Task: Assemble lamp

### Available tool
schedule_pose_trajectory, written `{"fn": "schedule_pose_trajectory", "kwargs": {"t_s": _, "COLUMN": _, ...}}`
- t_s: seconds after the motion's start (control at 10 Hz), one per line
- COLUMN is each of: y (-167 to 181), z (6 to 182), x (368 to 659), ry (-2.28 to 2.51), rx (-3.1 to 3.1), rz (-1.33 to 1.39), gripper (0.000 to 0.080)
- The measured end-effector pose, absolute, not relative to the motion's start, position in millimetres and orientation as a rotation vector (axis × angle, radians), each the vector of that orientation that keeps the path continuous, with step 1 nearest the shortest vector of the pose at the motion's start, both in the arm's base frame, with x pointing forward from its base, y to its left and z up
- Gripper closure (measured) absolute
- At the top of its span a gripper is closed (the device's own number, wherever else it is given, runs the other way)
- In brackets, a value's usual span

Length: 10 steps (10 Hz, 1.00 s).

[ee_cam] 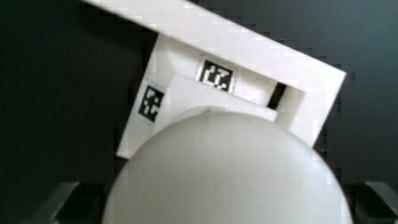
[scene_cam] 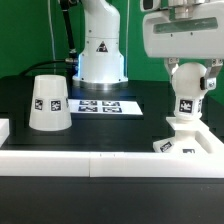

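The white bulb (scene_cam: 186, 104), with a square tag on its stem, stands upright on the flat angular base (scene_cam: 190, 141) at the exterior view's right. My gripper (scene_cam: 188, 82) is straight above it, with a finger on each side of the ball. In the wrist view the ball (ee_cam: 222, 170) fills the foreground over the tagged base (ee_cam: 210, 78). The gripper is closed on the ball. The cone shade (scene_cam: 47, 104) stands alone at the exterior view's left.
The marker board (scene_cam: 98, 105) lies flat in the middle of the black table. The big white robot pedestal (scene_cam: 101, 55) stands behind it. A white rim (scene_cam: 90, 160) runs across the table.
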State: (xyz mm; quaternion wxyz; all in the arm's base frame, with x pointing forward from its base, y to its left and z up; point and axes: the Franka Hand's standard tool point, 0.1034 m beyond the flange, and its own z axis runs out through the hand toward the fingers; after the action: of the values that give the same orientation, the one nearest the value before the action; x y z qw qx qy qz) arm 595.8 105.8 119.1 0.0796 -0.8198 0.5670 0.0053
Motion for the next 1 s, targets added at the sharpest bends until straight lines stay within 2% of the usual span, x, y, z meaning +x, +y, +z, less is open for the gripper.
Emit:
{"fn": "schedule_pose_trajectory", "kwargs": {"t_s": 0.2, "y": 106.5, "z": 118.6, "x": 595.5, "ry": 1.67, "rx": -2.471, "rz": 0.015, "gripper": 0.0119}}
{"fn": "schedule_pose_trajectory", "kwargs": {"t_s": 1.0, "y": 104.7, "z": 118.2, "x": 594.4, "ry": 0.582, "rx": -2.966, "rz": -0.071, "gripper": 0.0101}}
